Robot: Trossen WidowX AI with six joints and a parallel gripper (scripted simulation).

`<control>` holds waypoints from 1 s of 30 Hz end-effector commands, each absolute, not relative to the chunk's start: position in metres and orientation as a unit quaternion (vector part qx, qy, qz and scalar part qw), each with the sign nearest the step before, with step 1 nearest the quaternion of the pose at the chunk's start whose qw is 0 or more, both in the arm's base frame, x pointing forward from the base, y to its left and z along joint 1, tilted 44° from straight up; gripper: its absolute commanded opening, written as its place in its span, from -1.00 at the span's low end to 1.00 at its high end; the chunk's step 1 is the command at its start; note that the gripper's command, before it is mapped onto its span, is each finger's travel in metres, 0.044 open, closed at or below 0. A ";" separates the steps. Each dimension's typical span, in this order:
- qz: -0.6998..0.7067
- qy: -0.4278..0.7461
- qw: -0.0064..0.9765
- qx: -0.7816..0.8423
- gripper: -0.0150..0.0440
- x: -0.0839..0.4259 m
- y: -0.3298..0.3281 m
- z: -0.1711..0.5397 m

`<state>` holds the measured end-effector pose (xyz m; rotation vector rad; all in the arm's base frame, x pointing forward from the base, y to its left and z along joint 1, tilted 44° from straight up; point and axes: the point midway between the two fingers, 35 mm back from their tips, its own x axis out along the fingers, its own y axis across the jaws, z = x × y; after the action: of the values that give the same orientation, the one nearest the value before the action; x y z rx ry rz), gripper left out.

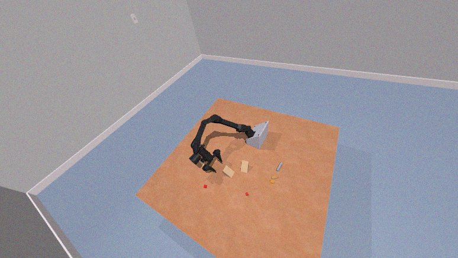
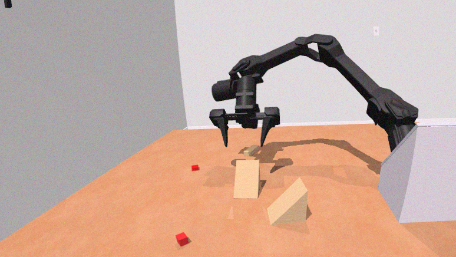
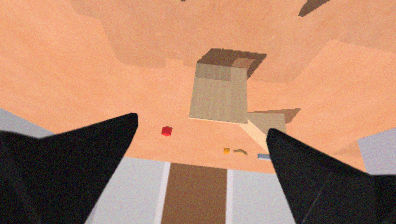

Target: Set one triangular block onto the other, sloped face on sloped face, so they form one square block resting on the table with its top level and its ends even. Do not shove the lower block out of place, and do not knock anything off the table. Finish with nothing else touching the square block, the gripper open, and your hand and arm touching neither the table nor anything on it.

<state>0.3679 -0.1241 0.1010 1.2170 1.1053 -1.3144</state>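
Note:
One triangular block (image 1: 228, 171) (image 2: 247, 178) (image 3: 218, 95) rests on the table with its slope facing the exterior camera and its upright back face toward the wrist camera. The other triangular block (image 1: 244, 166) (image 2: 290, 204) stands apart from it, nearer the arm's base, its slope turned another way and its triangular end showing in the exterior view. In the wrist view a fingertip partly covers it. My gripper (image 1: 218, 167) (image 2: 244, 146) (image 3: 203, 126) is open and empty, pointing down, above the table and behind the first block as the exterior camera sees it.
A small wooden block (image 2: 251, 150) lies behind the first triangular block. Two red cubes (image 1: 205, 186) (image 1: 247, 193) (image 2: 194, 167) (image 2: 181, 239) lie apart. An orange piece (image 1: 271, 181), a thin tan piece (image 1: 274, 177) and a grey bar (image 1: 279, 166) lie farther off. A pale angled housing (image 2: 427, 172) stands at the base.

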 end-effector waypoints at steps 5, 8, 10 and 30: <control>-0.546 0.461 0.493 0.496 1.00 0.364 -0.126 0.089; -0.546 0.461 0.493 0.496 1.00 0.364 -0.127 0.084; -0.546 0.461 0.493 0.496 1.00 0.364 -0.127 0.081; -0.546 0.462 0.493 0.496 1.00 0.361 -0.129 0.048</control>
<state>0.3649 -0.1280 0.0572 1.2124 1.1096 -1.3172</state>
